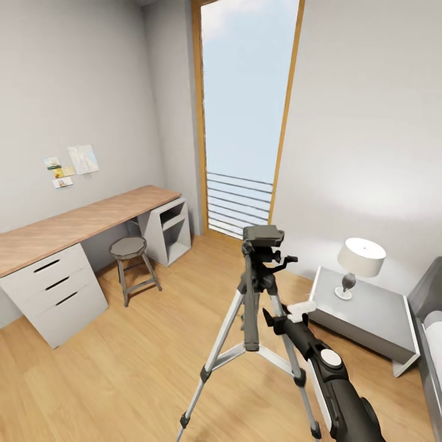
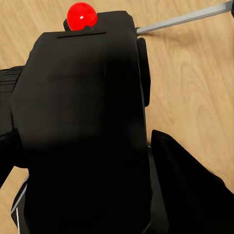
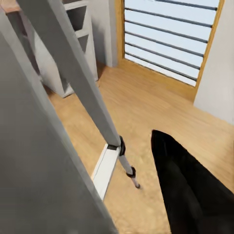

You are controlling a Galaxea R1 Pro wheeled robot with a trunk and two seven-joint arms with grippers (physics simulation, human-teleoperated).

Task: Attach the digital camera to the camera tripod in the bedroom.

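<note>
The camera tripod (image 1: 252, 307) stands on the wood floor of the bedroom, its silver legs spread and its dark head (image 1: 263, 235) bare on top. The digital camera (image 2: 83, 126), black with a red dot (image 2: 82, 15), sits close between my left gripper's fingers (image 2: 190, 190), above the floor and one tripod leg (image 2: 185, 19). My right gripper (image 1: 268, 317) reaches in beside the tripod's centre column, just above the leg braces. One right finger (image 3: 195, 195) stands wide to the side. The near grey column (image 3: 34, 146) hides the other finger, and a tripod leg (image 3: 83, 83) slants past.
A long wooden desk (image 1: 80, 224) with white drawers (image 1: 55, 288) lines the left wall, with a round stool (image 1: 130, 248) in front. A grey nightstand (image 1: 362, 313) with a lamp (image 1: 361, 258) and the bed's edge (image 1: 430, 319) are at the right. A tall window (image 1: 245, 123) is behind.
</note>
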